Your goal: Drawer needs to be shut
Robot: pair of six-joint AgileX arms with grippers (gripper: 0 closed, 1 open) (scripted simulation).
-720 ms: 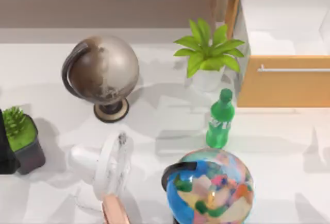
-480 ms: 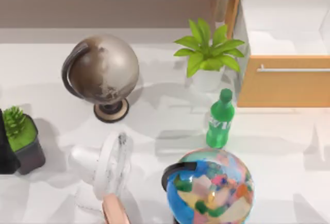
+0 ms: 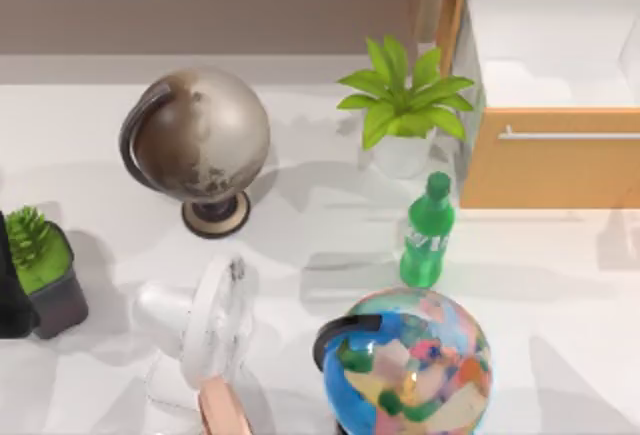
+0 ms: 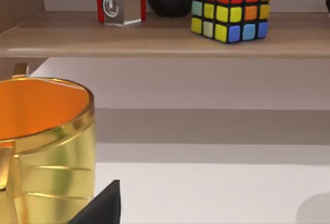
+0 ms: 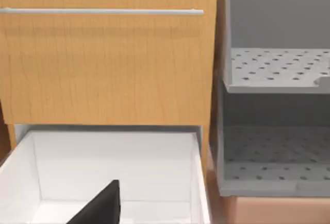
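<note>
The drawer [image 3: 550,170] stands pulled out at the table's far right. It has a light orange-brown front panel, a thin silver bar handle [image 3: 570,136] and a bare white inside [image 3: 550,55]. In the right wrist view a dark part of my right gripper [image 5: 103,206] hangs over the drawer's white inside [image 5: 113,167]. It faces a shut wooden panel [image 5: 103,64] above the drawer. My left arm [image 3: 10,285] is parked at the table's left edge, with a gold mug [image 4: 46,147] close to its gripper.
A leafy plant [image 3: 405,105] and a green bottle [image 3: 428,235] stand just left of the drawer. A colourful globe [image 3: 410,360], a white fan [image 3: 205,330], a grey globe [image 3: 200,140] and a small potted plant [image 3: 40,265] are spread across the table. Grey perforated shelves [image 5: 278,69] flank the cabinet.
The shadow on the table at the far right has slid toward the drawer's front panel. The drawer and the other objects have not moved.
</note>
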